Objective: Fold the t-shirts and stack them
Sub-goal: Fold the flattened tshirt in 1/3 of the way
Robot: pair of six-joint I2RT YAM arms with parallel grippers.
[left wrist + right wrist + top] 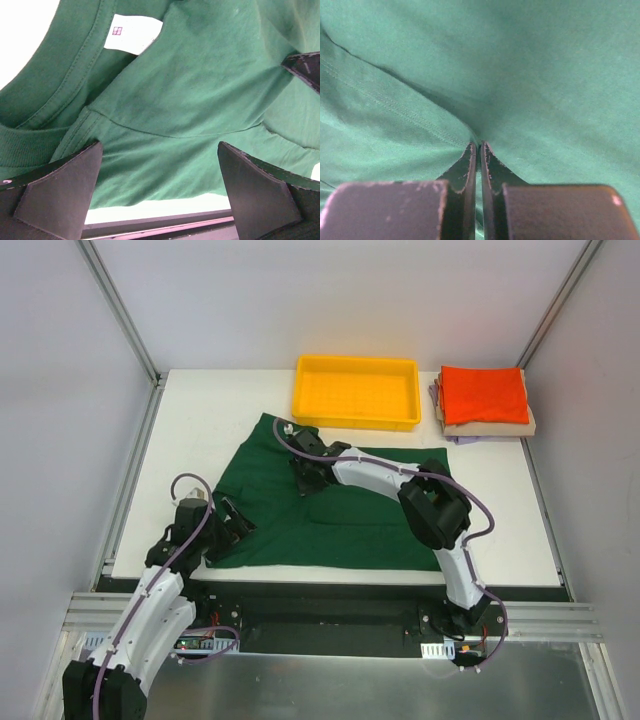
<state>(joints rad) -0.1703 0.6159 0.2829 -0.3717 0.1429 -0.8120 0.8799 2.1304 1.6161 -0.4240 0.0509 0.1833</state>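
Top external: green t-shirt [340,520] lies spread on the surface [500,520], folded t-shirts [484,405] stacked far right.
Left wrist: left pincer [159,165] hangs released over the collar [60,75] at the shirt's near left edge. Right wrist: right pincer [479,146] is clenched, pinching a fold of green cloth.

Left end effector [159,146] gapes wide open, while the right end effector [479,147], arm reaching forward-left, is clamped closed.
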